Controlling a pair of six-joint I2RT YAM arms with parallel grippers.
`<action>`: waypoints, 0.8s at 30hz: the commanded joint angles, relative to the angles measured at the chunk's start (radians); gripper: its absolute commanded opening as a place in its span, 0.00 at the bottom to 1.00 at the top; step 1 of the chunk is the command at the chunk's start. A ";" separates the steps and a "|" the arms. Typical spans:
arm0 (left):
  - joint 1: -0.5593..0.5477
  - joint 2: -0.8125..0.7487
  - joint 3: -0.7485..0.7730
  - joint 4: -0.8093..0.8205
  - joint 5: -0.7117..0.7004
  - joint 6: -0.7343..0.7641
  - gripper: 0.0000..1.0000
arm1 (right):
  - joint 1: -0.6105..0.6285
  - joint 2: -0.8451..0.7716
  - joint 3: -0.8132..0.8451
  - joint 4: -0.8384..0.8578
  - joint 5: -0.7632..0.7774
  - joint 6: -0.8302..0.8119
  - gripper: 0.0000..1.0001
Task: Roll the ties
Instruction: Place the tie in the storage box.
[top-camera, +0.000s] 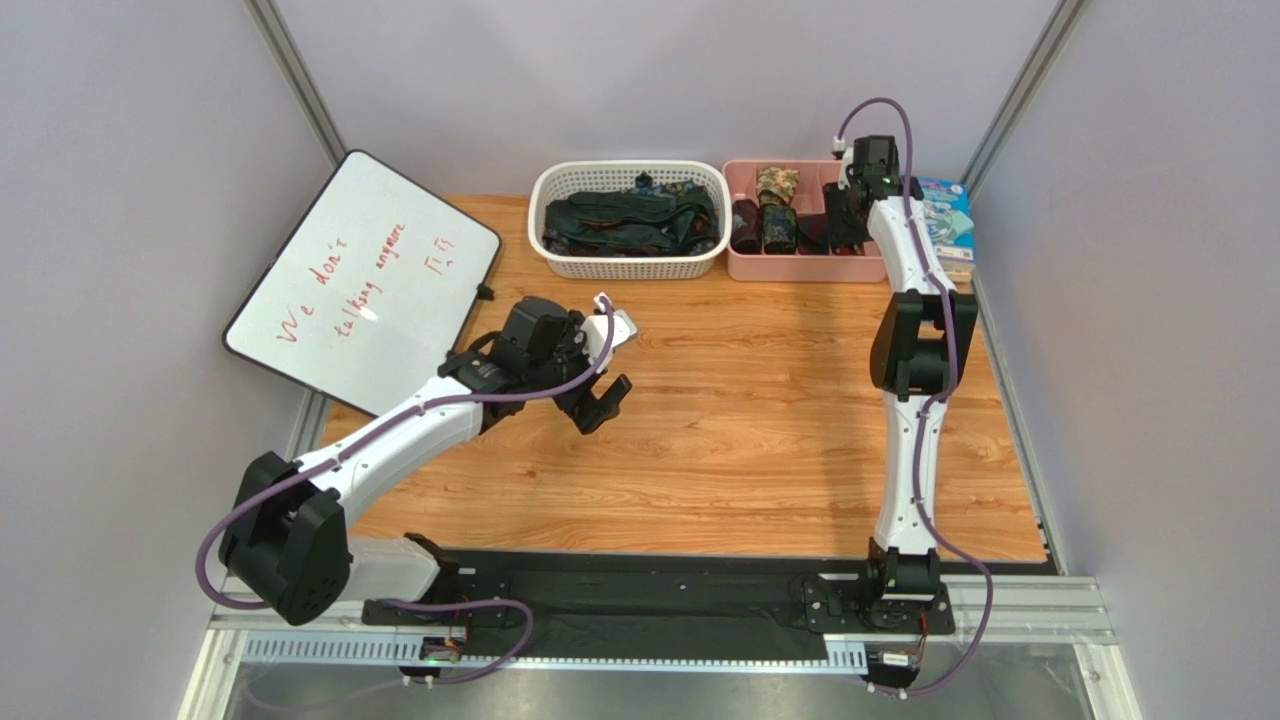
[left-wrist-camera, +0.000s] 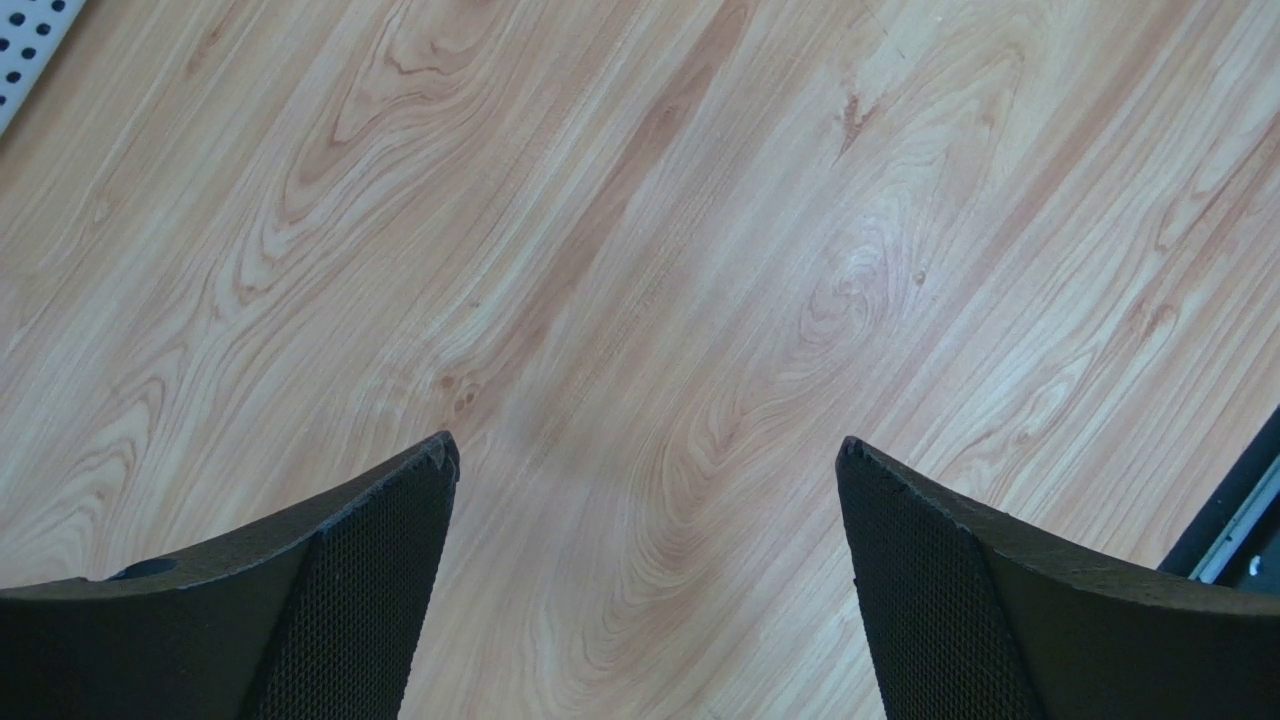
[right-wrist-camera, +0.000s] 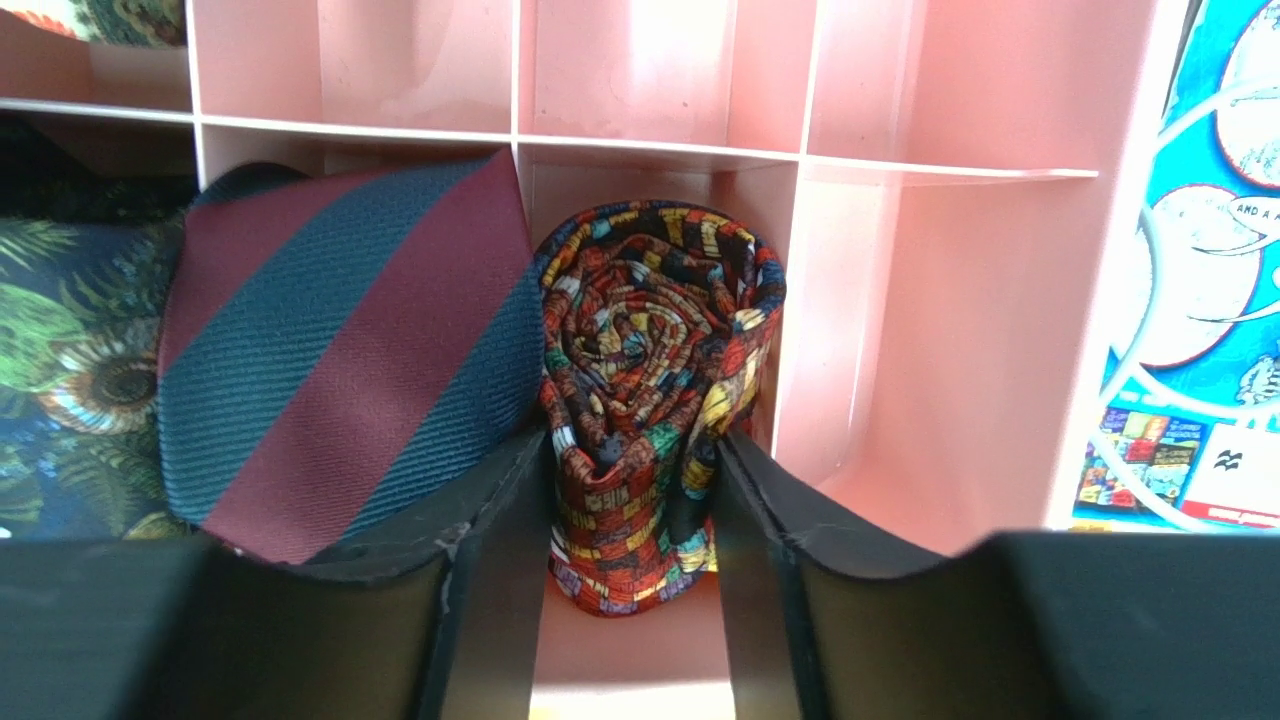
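The rolled tie (right-wrist-camera: 654, 360), a tight red-orange-yellow coil, stands in a pink tray (right-wrist-camera: 932, 345) compartment, frame centre. The right claw (right-wrist-camera: 631, 446) flanks it, touching both sides; grip unclear. The left claw (left-wrist-camera: 646, 446) is spread above the table (left-wrist-camera: 646, 210).

Whiteboard (top-camera: 365, 285): "We don't talking anymore"

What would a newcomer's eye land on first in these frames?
The right gripper has its fingers either side of a rolled multicoloured tie standing in a pink divided box at the far right of the table, beside a maroon-and-navy striped tie. At far left sits a whiteboard with red handwriting; between them a white basket holds dark unrolled ties.
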 joint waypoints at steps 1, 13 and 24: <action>0.014 0.014 0.026 -0.003 -0.010 -0.004 1.00 | 0.010 -0.074 0.044 0.074 -0.003 0.013 0.47; 0.105 0.062 0.110 -0.003 0.045 -0.064 0.99 | 0.010 -0.261 0.001 0.097 -0.038 0.005 0.61; 0.112 0.011 0.089 -0.011 0.016 -0.044 0.99 | 0.006 -0.255 -0.171 -0.037 -0.031 0.014 0.20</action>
